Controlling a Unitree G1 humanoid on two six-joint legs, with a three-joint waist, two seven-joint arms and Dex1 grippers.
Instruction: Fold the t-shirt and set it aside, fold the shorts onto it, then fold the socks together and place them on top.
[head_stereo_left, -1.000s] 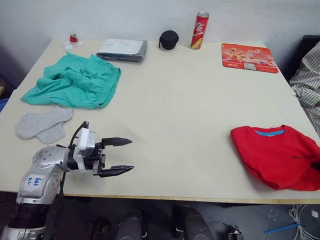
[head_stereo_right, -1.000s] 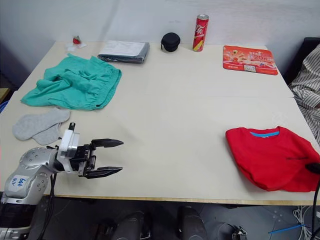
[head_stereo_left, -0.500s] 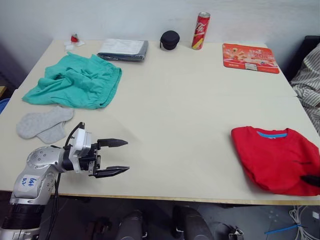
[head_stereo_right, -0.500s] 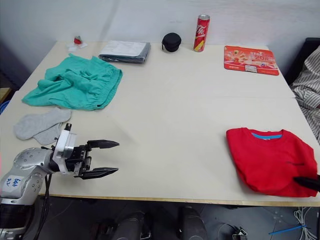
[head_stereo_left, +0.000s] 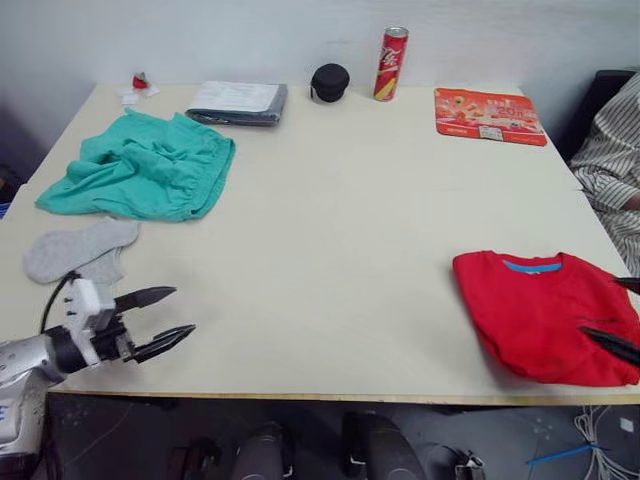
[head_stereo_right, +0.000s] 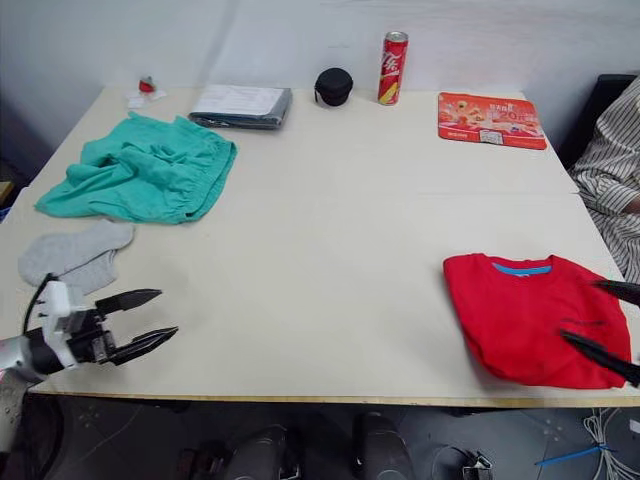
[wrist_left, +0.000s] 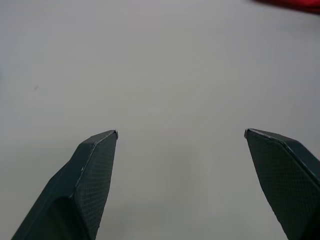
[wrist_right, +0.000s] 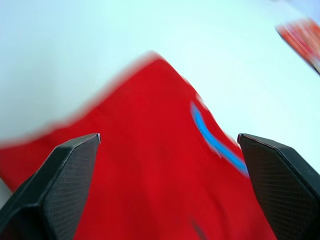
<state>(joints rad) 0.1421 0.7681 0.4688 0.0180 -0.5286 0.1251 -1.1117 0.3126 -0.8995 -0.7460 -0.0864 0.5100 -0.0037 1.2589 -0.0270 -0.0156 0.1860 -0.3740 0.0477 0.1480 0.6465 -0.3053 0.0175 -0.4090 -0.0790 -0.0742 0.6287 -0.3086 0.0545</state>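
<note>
left gripper (head_stereo_left: 170, 313) drawn back toward table edge, right gripper (head_stereo_right: 612, 326) now over t-shirt (head_stereo_right: 520, 315)

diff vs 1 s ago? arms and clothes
The left claw has pulled back toward the robot's left, near the table's front edge, open and empty. The right claw has come into view, open over the folded t-shirt, not gripping it. The camera shifted a little. The t-shirt, shorts and socks lie where they were.
</note>
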